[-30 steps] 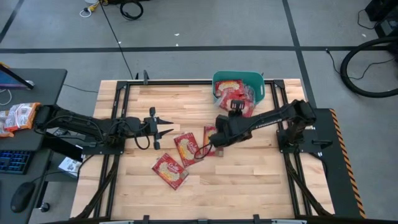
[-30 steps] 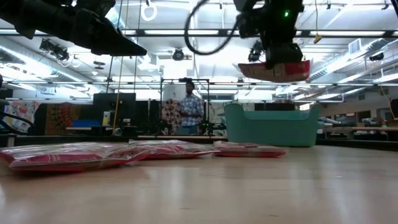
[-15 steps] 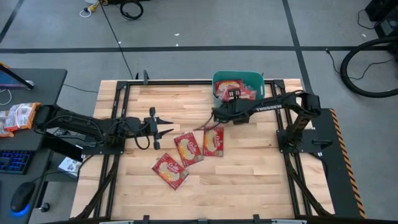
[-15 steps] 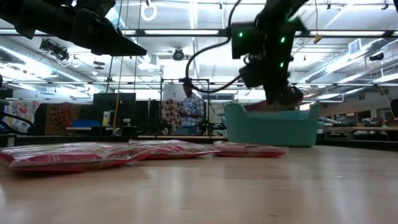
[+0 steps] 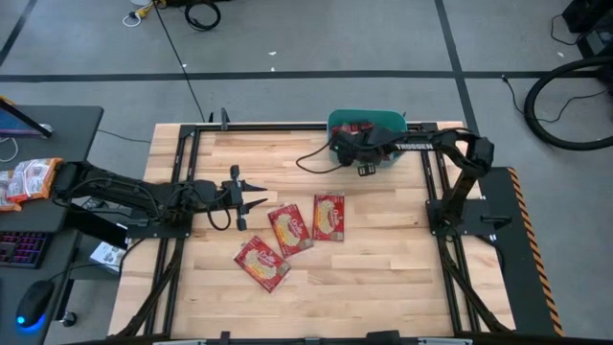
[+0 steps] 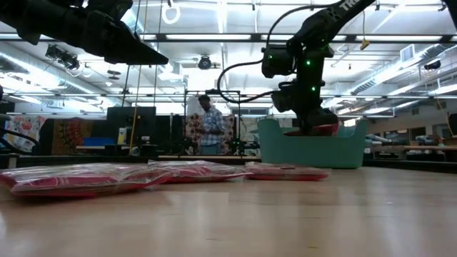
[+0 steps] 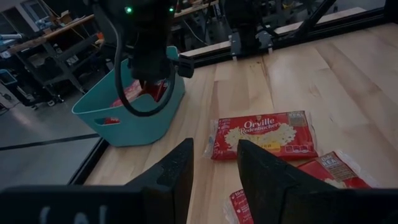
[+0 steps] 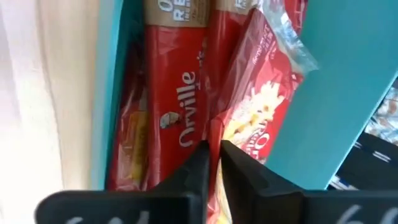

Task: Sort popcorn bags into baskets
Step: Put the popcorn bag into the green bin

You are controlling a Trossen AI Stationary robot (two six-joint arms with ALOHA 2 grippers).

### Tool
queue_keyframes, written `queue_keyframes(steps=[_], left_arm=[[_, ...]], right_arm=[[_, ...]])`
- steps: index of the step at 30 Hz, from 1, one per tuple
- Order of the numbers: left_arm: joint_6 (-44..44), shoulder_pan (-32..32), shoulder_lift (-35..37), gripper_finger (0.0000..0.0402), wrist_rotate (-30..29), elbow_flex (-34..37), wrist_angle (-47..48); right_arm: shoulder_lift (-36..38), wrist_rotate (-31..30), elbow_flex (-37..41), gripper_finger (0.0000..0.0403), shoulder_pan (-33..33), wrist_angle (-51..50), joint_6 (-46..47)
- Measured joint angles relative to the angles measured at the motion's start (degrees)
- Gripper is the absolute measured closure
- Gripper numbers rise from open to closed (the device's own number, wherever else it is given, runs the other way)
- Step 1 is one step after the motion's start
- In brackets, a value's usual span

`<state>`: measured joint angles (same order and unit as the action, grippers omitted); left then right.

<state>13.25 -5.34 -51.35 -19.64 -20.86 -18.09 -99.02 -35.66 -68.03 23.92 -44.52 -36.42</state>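
Three red popcorn bags lie flat on the table: one, one and one. The teal basket stands at the far edge with several red bags inside. My right gripper is over the basket, starting to open on another popcorn bag. My left gripper hovers open, left of the loose bags, touching nothing. My right gripper has the popcorn bag between its two fingers at an edge. The fingers come from above, reaching down into the basket. The bag hangs tilted below them, its lower part inside the basket against the other bags.
Black frame rails run along the table's left, right and far sides. A side desk at the left holds orange-and-white packets. A person stands in the room beyond the table. Bare wood lies along the near half of the table.
My right gripper has carried its bag from above the loose bags toward the far edge and come down into the basket, now starting to open. The bag, held high and clear before, now hangs inside the basket. The three bags on the table have stayed put.
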Motion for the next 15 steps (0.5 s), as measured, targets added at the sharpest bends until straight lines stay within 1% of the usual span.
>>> queue_keyframes(steps=[3,7,10,15], left_arm=[[-0.02,0.0,0.0,0.0272,0.0,0.0,0.0],[-0.01,0.0,0.0,0.0272,0.0,0.0,0.0],[0.0,0.02,0.0,0.0272,0.0,0.0,0.0],[-0.02,0.02,0.0,0.0272,0.0,0.0,-0.02]], right_arm=[[0.0,-1.39,-0.02,0.0331,0.33,-0.03,-0.44],[0.0,-6.82,-0.03,0.0291,-0.19,-0.14,-0.28],[0.0,-10.5,-0.06,0.026,-1.82,-0.12,0.03],[0.0,-16.84,-0.09,0.0213,-5.55,-0.9,3.24]])
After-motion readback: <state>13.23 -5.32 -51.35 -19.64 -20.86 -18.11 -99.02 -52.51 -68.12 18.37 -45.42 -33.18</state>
